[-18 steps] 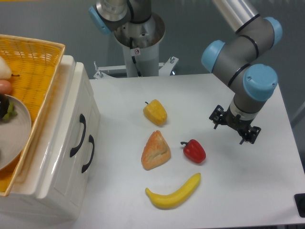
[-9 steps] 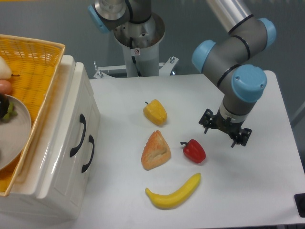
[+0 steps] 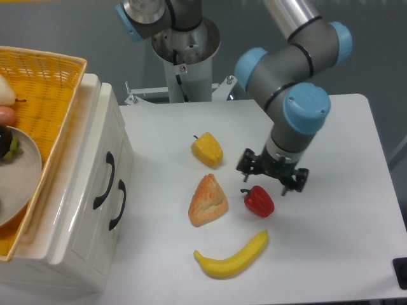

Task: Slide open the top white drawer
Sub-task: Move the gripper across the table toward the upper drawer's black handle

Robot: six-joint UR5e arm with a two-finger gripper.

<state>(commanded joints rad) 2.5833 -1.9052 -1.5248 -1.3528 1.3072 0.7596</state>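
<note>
The top white drawer (image 3: pixel 88 166) is the upper front panel of the cream cabinet at the left, and its curved black handle (image 3: pixel 105 180) faces right. It sits flush with the cabinet front, shut. The lower drawer's handle (image 3: pixel 117 204) lies just below and to the right. My gripper (image 3: pixel 272 175) hangs over the middle of the table, far to the right of both handles, just above a red pepper (image 3: pixel 259 201). Its fingers point down, spread apart, and hold nothing.
A yellow woven basket (image 3: pixel 60 95) with a grey plate (image 3: pixel 22 181) rests on top of the cabinet. On the table lie a yellow pepper (image 3: pixel 207 149), a bread wedge (image 3: pixel 207 201) and a banana (image 3: pixel 231 257). The arm's base (image 3: pixel 186 60) stands at the back.
The gripper has moved left across the table, from near the right side to just above the red pepper. The drawers and the food have not moved.
</note>
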